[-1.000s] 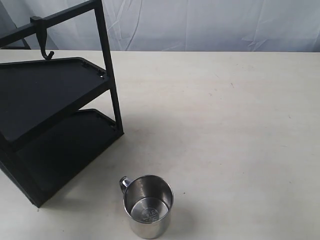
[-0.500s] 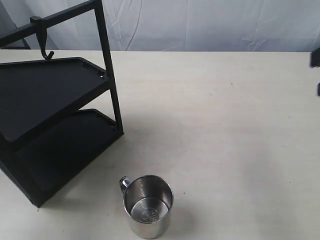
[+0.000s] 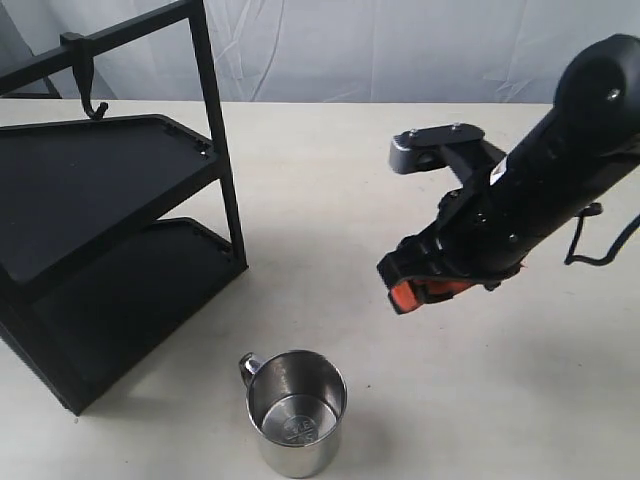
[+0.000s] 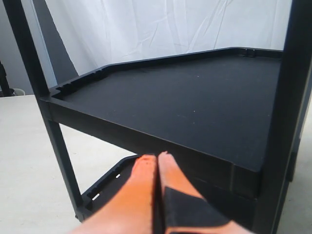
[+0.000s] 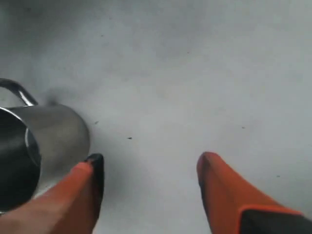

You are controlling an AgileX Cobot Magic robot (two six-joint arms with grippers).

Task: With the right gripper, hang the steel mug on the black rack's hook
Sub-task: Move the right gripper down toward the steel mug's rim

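The steel mug (image 3: 296,411) stands upright near the table's front edge, its thin handle (image 3: 248,365) turned toward the black rack (image 3: 110,220). The small hook (image 3: 88,85) hangs from the rack's slanted top bar at the upper left. My right gripper (image 3: 412,290) hovers over the table, right of and above the mug, open with nothing between its orange fingers. In the right wrist view the mug (image 5: 41,141) lies beside one finger (image 5: 83,190), outside the gap of the gripper (image 5: 151,163). My left gripper (image 4: 157,161) is shut and empty, close to the rack's shelf (image 4: 195,102).
The cream tabletop (image 3: 420,180) spreads right of the rack, with a white cloth backdrop (image 3: 400,50) behind. Black cables (image 3: 600,235) trail from the right arm.
The right arm has swung in from the right edge, where only a sliver showed half a second ago, to above the table near the mug. Mug and rack have not moved.
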